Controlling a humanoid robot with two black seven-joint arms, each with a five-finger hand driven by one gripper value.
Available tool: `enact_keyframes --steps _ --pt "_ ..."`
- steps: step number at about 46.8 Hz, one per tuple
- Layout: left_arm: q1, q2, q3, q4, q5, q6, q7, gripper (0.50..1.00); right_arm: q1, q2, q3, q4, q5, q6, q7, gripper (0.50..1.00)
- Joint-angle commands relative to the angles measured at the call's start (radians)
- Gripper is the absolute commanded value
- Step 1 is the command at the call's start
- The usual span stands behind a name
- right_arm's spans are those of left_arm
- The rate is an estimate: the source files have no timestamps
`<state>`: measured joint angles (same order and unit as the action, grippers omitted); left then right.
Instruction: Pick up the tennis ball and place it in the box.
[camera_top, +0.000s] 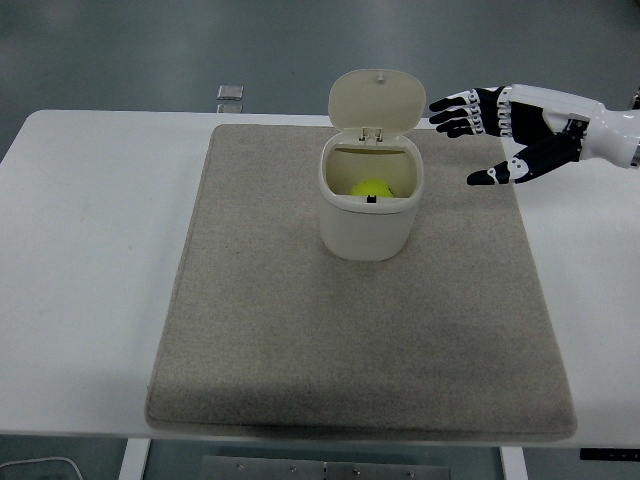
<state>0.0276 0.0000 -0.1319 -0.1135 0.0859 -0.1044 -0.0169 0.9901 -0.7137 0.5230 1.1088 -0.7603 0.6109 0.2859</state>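
Note:
The yellow-green tennis ball (372, 187) lies inside the cream box (368, 226), whose hinged lid (376, 100) stands up at the back. The box sits on the grey mat (300, 330). My right hand (468, 140) hovers to the right of the box, above the mat's far right corner, fingers spread and holding nothing. It is clear of the box and lid. The left arm does not show.
The mat covers the middle of the white table (90, 250). A small grey square object (230, 93) lies at the table's far edge, left of the box.

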Motion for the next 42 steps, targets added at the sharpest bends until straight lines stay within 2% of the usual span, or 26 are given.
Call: enact_keyframes --steps 1,6,13,18,22,29,37,42 --pt "0.000 0.000 0.000 0.000 0.000 0.000 0.000 0.992 -0.021 0.013 0.002 -0.056 0.032 0.000 -0.011 0.895" --pt "0.000 0.000 0.000 0.000 0.000 0.000 0.000 0.992 -0.053 0.040 0.003 -0.102 0.111 -0.043 -0.016 0.895" --pt "0.000 0.000 0.000 0.000 0.000 0.000 0.000 0.992 -0.088 0.086 0.006 -0.148 0.254 -0.131 -0.063 0.895" --pt "0.000 0.000 0.000 0.000 0.000 0.000 0.000 0.992 -0.097 0.094 0.015 -0.197 0.357 -0.169 -0.063 0.895" --pt "0.000 0.000 0.000 0.000 0.000 0.000 0.000 0.992 -0.100 0.126 0.015 -0.243 0.464 -0.180 -0.076 0.895" --pt "0.000 0.000 0.000 0.000 0.000 0.000 0.000 0.992 -0.114 0.169 0.014 -0.296 0.621 -0.184 -0.152 0.895" --pt "0.000 0.000 0.000 0.000 0.000 0.000 0.000 0.992 -0.117 0.195 0.014 -0.317 0.714 -0.194 -0.209 0.895" --pt "0.000 0.000 0.000 0.000 0.000 0.000 0.000 0.992 -0.117 0.214 0.015 -0.317 0.769 -0.266 -0.221 0.895"
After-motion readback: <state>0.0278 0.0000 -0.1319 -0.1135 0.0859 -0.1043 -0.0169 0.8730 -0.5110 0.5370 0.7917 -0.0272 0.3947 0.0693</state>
